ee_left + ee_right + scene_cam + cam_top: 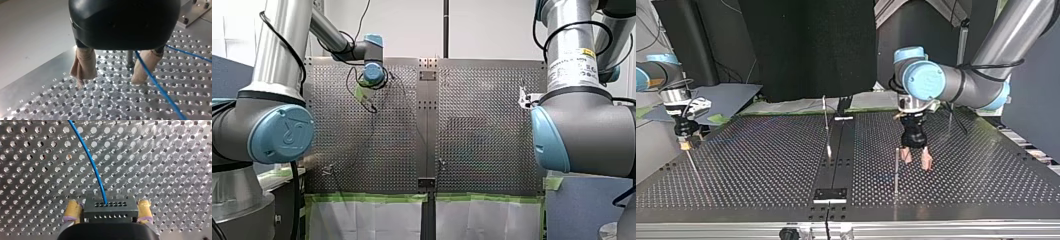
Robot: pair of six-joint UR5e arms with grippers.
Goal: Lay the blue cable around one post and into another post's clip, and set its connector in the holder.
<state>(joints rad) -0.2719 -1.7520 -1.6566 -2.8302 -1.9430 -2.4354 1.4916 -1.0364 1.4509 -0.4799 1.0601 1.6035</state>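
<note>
In the right wrist view my right gripper is closed. Its yellow pads hold a black connector block from either side. The blue cable leaves the block and curves away over the perforated table. My left gripper is open just above the table, its beige pads spread apart. A thin metal post stands ahead between them. The blue cable passes close by one pad. In the top view my left gripper hangs beside a post, and my right gripper is low at the left edge.
A second post rises near the table's central rail, where a small black plate sits at the near end. In the front view two short posts stand near the table's green-taped edge.
</note>
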